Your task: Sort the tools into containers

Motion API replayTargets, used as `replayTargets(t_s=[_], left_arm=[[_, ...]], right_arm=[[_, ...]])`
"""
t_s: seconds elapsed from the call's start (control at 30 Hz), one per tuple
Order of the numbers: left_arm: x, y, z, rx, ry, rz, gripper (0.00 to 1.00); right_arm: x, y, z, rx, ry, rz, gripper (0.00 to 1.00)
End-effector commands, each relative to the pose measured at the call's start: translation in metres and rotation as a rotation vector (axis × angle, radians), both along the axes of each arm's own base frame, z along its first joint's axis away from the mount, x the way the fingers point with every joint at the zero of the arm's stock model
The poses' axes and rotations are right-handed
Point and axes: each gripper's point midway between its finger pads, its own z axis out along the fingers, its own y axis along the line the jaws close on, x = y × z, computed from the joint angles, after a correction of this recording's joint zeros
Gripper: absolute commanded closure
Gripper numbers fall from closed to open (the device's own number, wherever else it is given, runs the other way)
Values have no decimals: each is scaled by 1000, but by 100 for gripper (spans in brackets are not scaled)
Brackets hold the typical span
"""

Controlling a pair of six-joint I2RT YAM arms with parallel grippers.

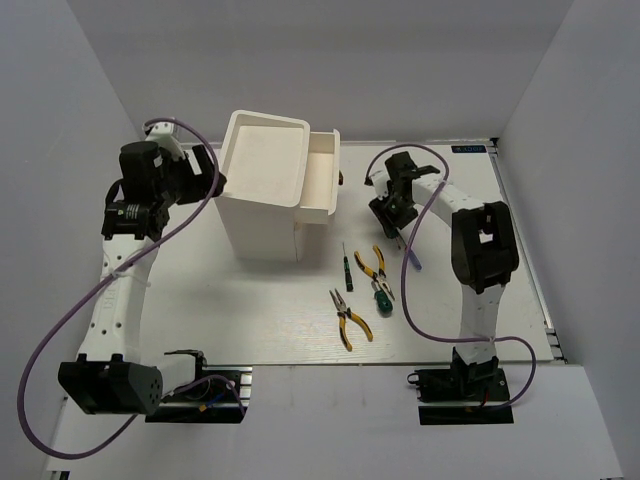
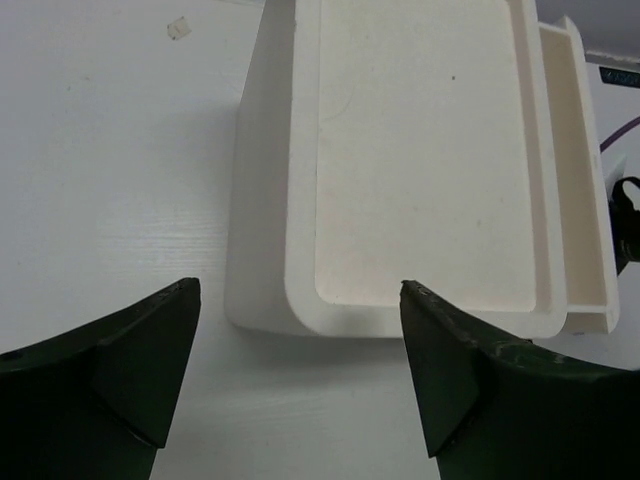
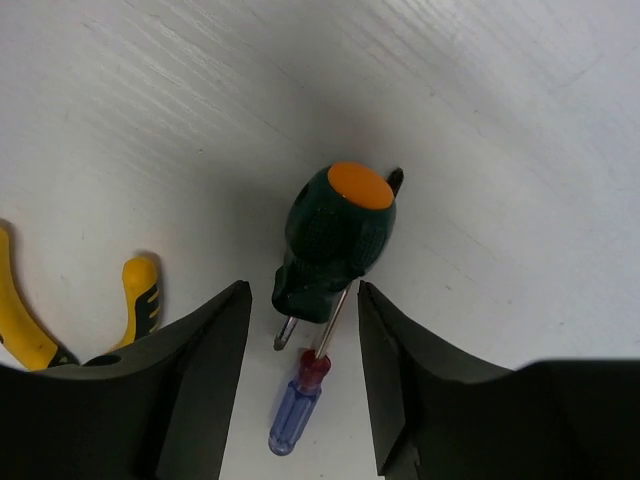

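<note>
Top view: a white box (image 1: 262, 200) stands left of centre on the table (image 1: 250, 320). Its top drawer (image 1: 322, 178) is pulled out to the right, we judge to receive tools. Loose to the right lie a thin green screwdriver (image 1: 348, 266), upper pliers (image 1: 371, 264), lower pliers (image 1: 350, 320), a stubby screwdriver (image 1: 382, 297) and a blue screwdriver (image 1: 412, 257). The left gripper (image 1: 207, 172) waits at the box's left side, and the right gripper (image 1: 393, 213) hangs over the tools. Left wrist view: the left gripper is spread wide and holds nothing. Here too we see inside the drawer, and nothing shows in it. Right wrist view: the right gripper is parted and straddles an orange-capped screwdriver (image 3: 335, 235) without touching it. The top view hides this one under the arm. It crosses the blue screwdriver's shaft, though we cannot tell whether it lies flat.
</note>
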Motion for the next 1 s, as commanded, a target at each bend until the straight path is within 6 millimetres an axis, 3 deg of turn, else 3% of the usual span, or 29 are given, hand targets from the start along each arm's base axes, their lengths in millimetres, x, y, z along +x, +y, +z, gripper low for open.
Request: replayTargets(t_s=[0.0, 0.2, 0.27, 0.3, 0.33, 0.37, 0.43, 0.47, 0.53, 0.57, 0.7, 0.73, 0.8, 0.83, 0.9, 0.93, 0.97], left_arm=[[-15, -4, -5, -4, 19, -19, 9], [-25, -13, -3, -45, 16, -57, 11], [-27, -22, -5, -89, 26, -92, 15], [-28, -27, -3, -120, 17, -105, 20], [-32, -37, -8, -156, 31, -155, 33], [-32, -42, -9, -176, 32, -174, 40], [-36, -53, -6, -210, 23, -222, 52], [-42, -60, -2, -221, 15, -260, 59], [-46, -68, -5, -234, 27, -298, 62], [-50, -72, -2, -224, 16, -316, 62], [-57, -85, 9, -238, 0, -384, 60], [-56, -87, 3, -227, 18, -383, 59], [-58, -89, 5, -215, 15, -389, 55], [-59, -92, 9, -215, 6, -399, 54], [-62, -96, 9, -226, 12, -415, 51], [-66, -100, 9, -233, 18, -423, 49], [-68, -103, 3, -234, 33, -434, 48]], right_arm=[[1, 2, -7, -16, 24, -34, 47], [-6, 9, -23, -20, 48, -32, 55], [-4, 10, -25, -15, 39, -49, 71], [-4, 10, -25, -16, 39, -54, 78], [-3, 10, -21, -11, 33, -56, 95], [-1, 10, -12, -2, 16, -59, 100], [0, 11, 0, 21, -2, -52, 100], [0, 12, 22, 40, -41, -42, 100], [1, 16, 43, 79, -74, -4, 100], [3, 19, 74, 114, -142, 14, 100], [15, 28, 141, 193, -309, 84, 100], [25, 32, 166, 204, -376, 95, 100], [31, 36, 176, 233, -374, 80, 100], [39, 46, 211, 296, -427, 69, 100], [39, 64, 225, 370, -429, 95, 100], [37, 84, 262, 478, -470, 124, 100], [35, 93, 272, 514, -471, 137, 100]])
